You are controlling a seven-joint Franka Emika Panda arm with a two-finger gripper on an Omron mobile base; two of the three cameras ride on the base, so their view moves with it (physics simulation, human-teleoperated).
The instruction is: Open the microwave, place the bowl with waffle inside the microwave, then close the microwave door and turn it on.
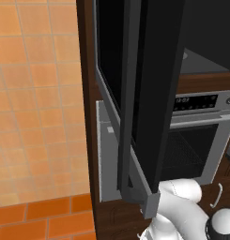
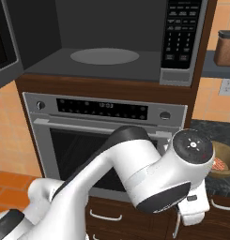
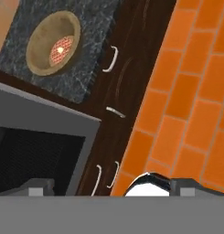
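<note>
Microwave door (image 1: 135,93) open; bowl (image 3: 53,43) to be fetched.
Bowl sits on dark counter (image 3: 81,77) right of oven. Hand (image 3: 111,186) seen empty, tips wide apart; rim should be approached from above.

The microwave door (image 1: 149,93) hangs swung wide, upper left in my right base view, leaving the microwave (image 2: 107,51) cavity bare. Open table (image 3: 81,77) surrounds the bowl (image 3: 53,43).

The microwave door (image 1: 149,93) was glossy black glass, grey-framed. The bowl (image 3: 53,43), matt tan, sat on speckled dark stone countertop (image 3: 81,73) beside dark wood cabinets (image 3: 127,91).
</note>
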